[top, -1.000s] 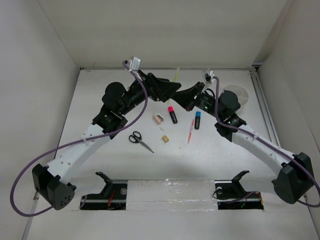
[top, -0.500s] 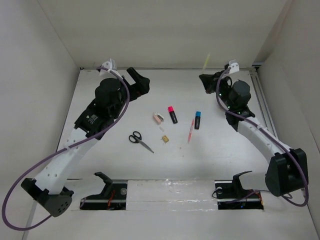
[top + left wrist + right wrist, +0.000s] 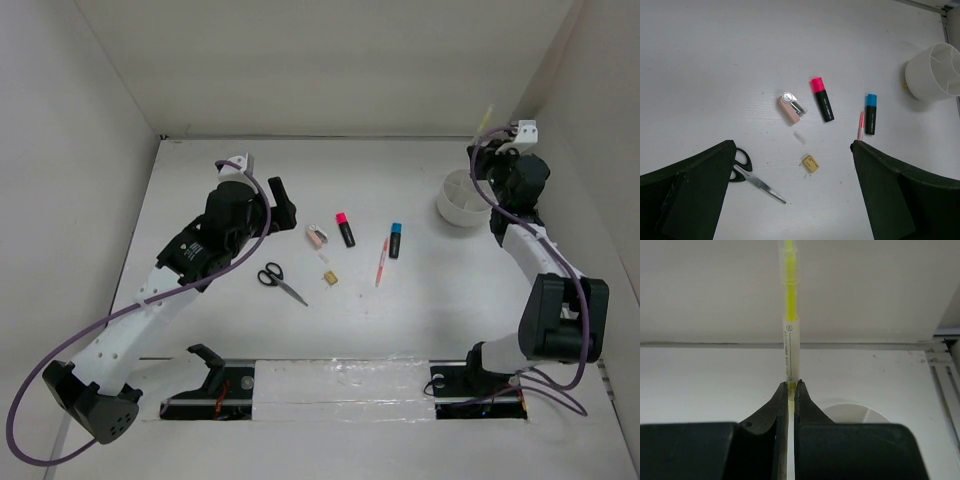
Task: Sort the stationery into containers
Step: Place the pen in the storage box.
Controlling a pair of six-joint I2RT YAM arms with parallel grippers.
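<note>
My right gripper [image 3: 483, 150] is shut on a thin yellow pen [image 3: 488, 116] and holds it upright at the far right, just behind a white cylindrical cup [image 3: 460, 200] with inner dividers. In the right wrist view the gripper [image 3: 792, 385] pinches the pen [image 3: 789, 335] near its lower end. My left gripper [image 3: 283, 196] is open and empty, and in its wrist view it [image 3: 792, 147] looks down on black-handled scissors [image 3: 746, 172], a pinkish mini stapler, a pink-capped marker [image 3: 822, 99], a blue-capped marker [image 3: 870, 114], a pink pen [image 3: 860, 125] and a tan piece [image 3: 810, 163].
A small clear piece [image 3: 799, 137] lies between the mini stapler and the tan piece. White walls close in the table at the back and sides. A metal rail [image 3: 524, 200] runs along the right edge beside the cup. I see no second container.
The arms have swung apart from the middle. My right gripper carried the yellow pen to the far right, behind the cup. My left gripper drew back to the left.
</note>
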